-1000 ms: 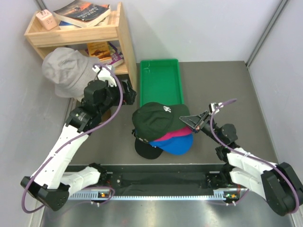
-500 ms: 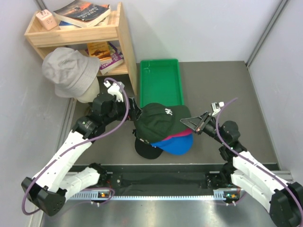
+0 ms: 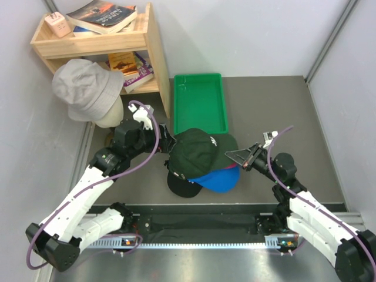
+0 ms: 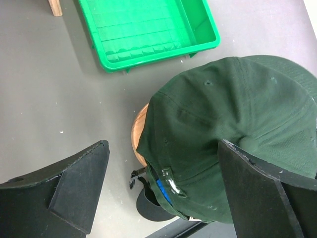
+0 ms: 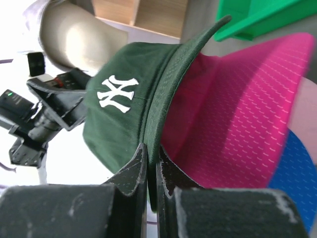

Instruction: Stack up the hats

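Note:
A dark green cap [image 3: 198,150] with a white logo lies on top of a pile of hats. Under it show a magenta cap [image 3: 222,170], a bright blue cap [image 3: 220,181] and a black cap's brim [image 3: 180,187]. My right gripper [image 3: 235,156] is shut on the green cap's brim [image 5: 168,84], with the magenta cap [image 5: 237,114] and blue cap [image 5: 292,178] just below. My left gripper [image 3: 168,141] is open, its jaws set on either side of the back of the green cap [image 4: 233,124]. The lavender cap is hidden.
A green tray [image 3: 200,100] lies behind the pile. A wooden shelf [image 3: 153,53] with books stands at the back left, beside a mannequin head wearing a grey bucket hat [image 3: 85,88]. A wooden disc [image 4: 138,134] shows under the pile. A black rail [image 3: 194,224] runs along the near edge.
My left gripper has moved down to the back of the green cap. My right gripper, still holding the brim, has shifted slightly down and the cap sits lower on the pile.

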Motion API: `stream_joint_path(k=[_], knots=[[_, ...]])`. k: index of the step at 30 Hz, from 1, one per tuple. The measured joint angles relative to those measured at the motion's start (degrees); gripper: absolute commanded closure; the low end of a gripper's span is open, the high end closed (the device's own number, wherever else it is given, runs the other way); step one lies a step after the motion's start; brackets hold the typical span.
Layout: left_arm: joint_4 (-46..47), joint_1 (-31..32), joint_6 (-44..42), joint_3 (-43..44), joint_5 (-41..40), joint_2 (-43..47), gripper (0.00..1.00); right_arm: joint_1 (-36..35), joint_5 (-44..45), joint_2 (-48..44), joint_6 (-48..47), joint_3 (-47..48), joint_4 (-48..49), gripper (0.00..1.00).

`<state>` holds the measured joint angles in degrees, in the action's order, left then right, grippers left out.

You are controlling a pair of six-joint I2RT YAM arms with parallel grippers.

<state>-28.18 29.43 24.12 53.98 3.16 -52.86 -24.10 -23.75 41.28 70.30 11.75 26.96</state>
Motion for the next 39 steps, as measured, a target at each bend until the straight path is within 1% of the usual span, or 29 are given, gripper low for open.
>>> stream_joint_path(k=[9, 12, 14, 15, 16, 18, 19, 22, 25, 29, 32, 35, 39], knots=[[0.00, 0.07, -0.28, 0.02, -1.05, -0.70, 0.04, -0.07, 1.66, -0.79, -0.37, -0.31, -3.15, 0.98], [0.02, 0.11, -0.44, 0.02, -1.42, -1.33, 0.04, -0.07, 1.86, -0.76, -1.22, 0.94, -5.49, 0.90], [0.02, 0.11, -0.63, 0.07, -1.60, -1.66, 0.04, -0.11, 2.16, -0.76, -2.01, 1.88, -7.48, 0.83], [-0.02, 0.11, -0.72, 0.20, -1.70, -1.84, 0.04, -0.11, 2.47, -0.79, -2.49, 2.45, -8.87, 0.78], [-0.02, 0.11, -0.87, 0.39, -2.01, -2.05, 0.03, -0.11, 2.91, -0.81, -3.15, 3.08, -10.47, 0.67], [-0.02, 0.15, -1.18, 0.96, -2.93, -2.49, 0.03, -0.11, 4.15, -1.09, -4.66, 4.39, -14.29, 0.54], [-0.04, 0.15, -1.36, 1.31, -3.28, -2.75, 0.02, -0.09, 5.16, -1.44, -5.75, 5.05, -17.03, 0.40], [0.00, 0.15, -1.75, 2.69, -4.72, -3.80, 0.01, 0.02, 9.03, -2.51, -8.59, 6.58, -24.11, 0.26], [0.02, 0.15, -1.77, 4.20, -6.69, -5.25, 0.01, 0.07, 12.22, -3.39, -11.26, 8.57, -30.36, 0.19], [0.04, 0.15, -1.70, 6.01, -9.49, -7.17, 0.01, 0.07, 17.00, -3.93, -15.08, 13.81, -38.71, 0.16], [0.00, 0.15, -1.38, 8.00, -11.26, -9.20, 0.01, 0.15, 21.44, -3.93, -17.66, 18.40, -43.10, 0.16], [0.28, 0.15, -0.94, 9.97, -12.35, -11.32, 0.01, 0.26, 26.53, -3.50, -20.39, 23.34, -46.40, 0.16], [1.14, 0.15, 0.11, 10.38, -13.64, -11.80, 0.01, 0.28, 34.01, -2.43, -24.74, 29.59, -48.63, 0.15]])
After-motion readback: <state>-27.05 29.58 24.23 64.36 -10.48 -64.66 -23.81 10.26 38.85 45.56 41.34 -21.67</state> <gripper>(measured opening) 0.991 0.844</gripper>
